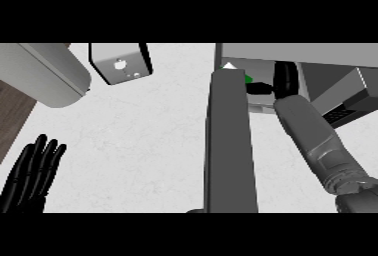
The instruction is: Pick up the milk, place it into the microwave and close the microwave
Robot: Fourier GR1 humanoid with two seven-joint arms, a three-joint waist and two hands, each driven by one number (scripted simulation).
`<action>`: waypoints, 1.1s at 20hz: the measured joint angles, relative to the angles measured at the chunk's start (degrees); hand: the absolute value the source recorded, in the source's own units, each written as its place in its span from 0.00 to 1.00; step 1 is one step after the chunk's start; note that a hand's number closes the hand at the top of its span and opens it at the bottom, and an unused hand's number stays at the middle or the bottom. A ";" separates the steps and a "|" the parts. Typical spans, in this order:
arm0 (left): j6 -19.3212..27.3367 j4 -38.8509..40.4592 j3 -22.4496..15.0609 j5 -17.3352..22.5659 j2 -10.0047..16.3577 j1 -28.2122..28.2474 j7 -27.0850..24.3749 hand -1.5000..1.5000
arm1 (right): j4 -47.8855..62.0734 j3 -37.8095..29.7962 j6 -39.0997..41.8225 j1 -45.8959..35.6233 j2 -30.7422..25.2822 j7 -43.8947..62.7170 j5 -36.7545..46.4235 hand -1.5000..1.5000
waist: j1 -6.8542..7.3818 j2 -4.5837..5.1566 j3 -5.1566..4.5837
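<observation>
The microwave [295,52] stands at the top right with its door [230,145] swung open, seen edge-on as a tall dark grey slab. The milk [230,66], a white carton with a green patch, peeks out just past the door's top edge inside the microwave's mouth; most of it is hidden by the door. My right forearm reaches up from the lower right, and my right hand [286,80] is inside the opening right beside the carton, thumb curled toward it. My left hand [33,172] rests open at the lower left, fingers up.
The microwave's dark control panel [343,112] shows right of my forearm. A grey box-shaped appliance [122,62] sits at the top centre-left, and a large pale rounded body [44,75] at the top left. The white counter [140,150] ends at brown wood [13,112] on the left.
</observation>
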 measured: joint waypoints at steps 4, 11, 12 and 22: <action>0.78 -1.56 -1.51 -1.49 -0.72 0.45 1.15 0.00 | -0.49 -0.85 0.76 0.20 -1.81 -1.29 -0.54 0.00 | -0.40 -0.19 0.00; 0.99 -2.10 -2.82 -2.84 -1.46 2.11 0.44 0.00 | -1.39 -2.91 1.57 0.68 -4.65 -3.60 -2.03 0.00 | -0.75 -0.37 -0.01; 1.07 -2.02 -2.95 -2.93 -1.54 1.88 0.74 0.00 | -1.45 -3.17 1.80 1.01 -4.74 -4.13 -2.23 0.00 | -0.90 -0.41 -0.02; 1.53 -1.69 -3.34 -3.79 -2.26 2.41 0.38 0.00 | -2.56 -6.76 12.55 3.74 -5.59 -8.97 -6.09 0.00 | -1.81 -0.90 -0.15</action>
